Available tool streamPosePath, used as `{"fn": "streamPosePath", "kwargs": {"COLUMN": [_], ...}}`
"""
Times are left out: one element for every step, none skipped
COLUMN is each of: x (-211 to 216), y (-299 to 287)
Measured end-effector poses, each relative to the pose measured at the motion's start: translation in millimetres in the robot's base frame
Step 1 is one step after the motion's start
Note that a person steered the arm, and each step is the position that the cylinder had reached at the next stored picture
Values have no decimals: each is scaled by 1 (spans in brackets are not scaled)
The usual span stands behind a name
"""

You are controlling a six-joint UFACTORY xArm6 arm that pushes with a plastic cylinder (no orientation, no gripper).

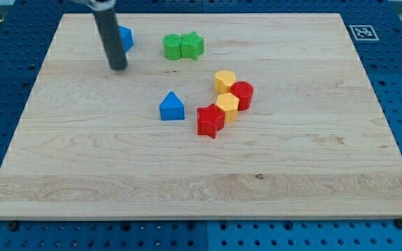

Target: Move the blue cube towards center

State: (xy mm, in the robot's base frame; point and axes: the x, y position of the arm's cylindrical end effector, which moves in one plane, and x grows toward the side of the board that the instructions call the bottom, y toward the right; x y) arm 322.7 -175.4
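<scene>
The blue cube (125, 38) lies near the board's top left, partly hidden behind my rod. My tip (118, 67) rests on the board just below and slightly left of the cube, close to it. A blue house-shaped block (172, 107) sits near the board's middle, well to the lower right of my tip.
Two green blocks (182, 47) lie together at the top middle. A yellow block (225, 81), a red cylinder (242, 95), a second yellow block (227, 106) and a red star (210, 120) cluster right of centre. The wooden board (201, 188) lies on a blue pegboard table.
</scene>
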Motion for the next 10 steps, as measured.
{"fn": "streamPosePath", "kwargs": {"x": [-50,-80,-68,-6,13,-27,-27,-4,-2,23], "y": [-39,-33,13,52,57,53,44,39,7,-5]}}
